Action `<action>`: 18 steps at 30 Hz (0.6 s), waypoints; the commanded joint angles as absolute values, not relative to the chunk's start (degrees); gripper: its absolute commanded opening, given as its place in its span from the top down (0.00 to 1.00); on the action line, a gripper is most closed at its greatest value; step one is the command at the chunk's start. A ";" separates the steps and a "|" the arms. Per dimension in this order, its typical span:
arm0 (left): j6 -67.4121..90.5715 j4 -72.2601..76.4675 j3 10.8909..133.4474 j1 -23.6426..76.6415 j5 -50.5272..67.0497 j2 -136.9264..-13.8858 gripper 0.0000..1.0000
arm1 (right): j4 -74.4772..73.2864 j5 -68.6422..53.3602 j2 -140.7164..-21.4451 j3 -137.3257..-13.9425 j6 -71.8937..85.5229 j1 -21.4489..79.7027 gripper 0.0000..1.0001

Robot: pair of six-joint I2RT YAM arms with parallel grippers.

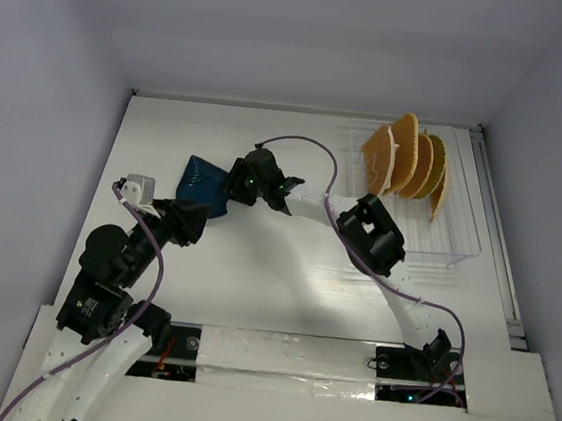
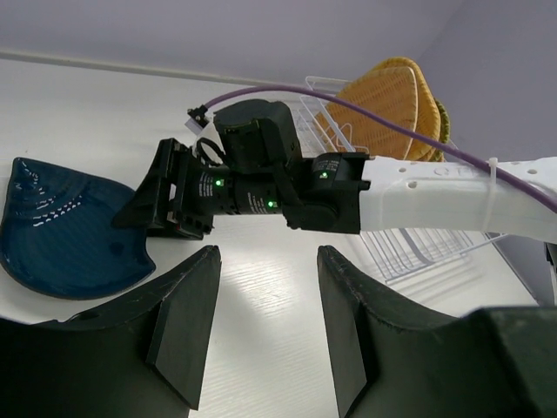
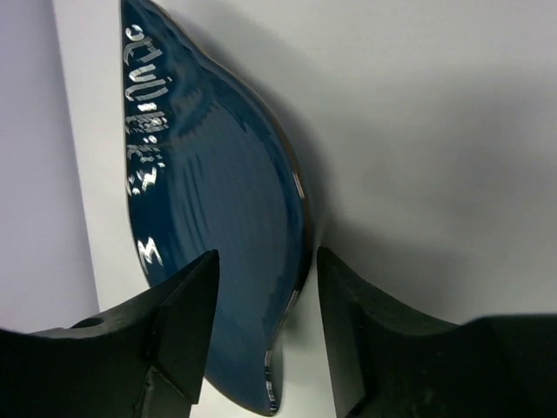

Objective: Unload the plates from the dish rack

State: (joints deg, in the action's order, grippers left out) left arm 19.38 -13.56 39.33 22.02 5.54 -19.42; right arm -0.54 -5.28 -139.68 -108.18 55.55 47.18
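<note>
The dark blue plate [image 1: 199, 182] lies flat on the white table left of centre. It also shows in the left wrist view [image 2: 61, 235] and the right wrist view [image 3: 218, 200]. My right gripper [image 1: 226, 189] is open, its jaws standing either side of the plate's near rim with gaps on both sides [image 3: 265, 261]. My left gripper [image 1: 202, 219] is open and empty just in front of the plate, above bare table [image 2: 268, 254]. The dish rack [image 1: 448, 250] stands at the back right with several orange plates [image 1: 398, 152] and a yellow-green plate [image 1: 434, 166] upright in it.
The right arm [image 2: 418, 196] stretches from the rack side across the middle of the table, with a purple cable looped above it. White walls close in the table on the left, back and right. The rack [image 2: 409, 252] shows behind the arm in the left wrist view.
</note>
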 commanded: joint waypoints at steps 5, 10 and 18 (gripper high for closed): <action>19.25 -11.16 39.64 21.88 5.45 -18.89 0.55 | 6.85 -11.85 -135.09 -106.35 57.04 47.11 0.40; 19.16 -11.16 39.64 21.88 5.71 -19.69 0.55 | 4.21 -15.90 -139.82 -114.16 56.43 47.72 0.36; 19.16 -10.90 39.29 21.88 5.45 -18.54 0.54 | -2.70 1.87 -130.71 -108.12 49.15 47.20 0.00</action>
State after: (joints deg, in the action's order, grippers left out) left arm 19.38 -13.52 39.33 22.02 5.50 -19.00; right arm -0.08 -8.43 -139.00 -109.47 54.02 47.33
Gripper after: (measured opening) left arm 0.452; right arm 0.976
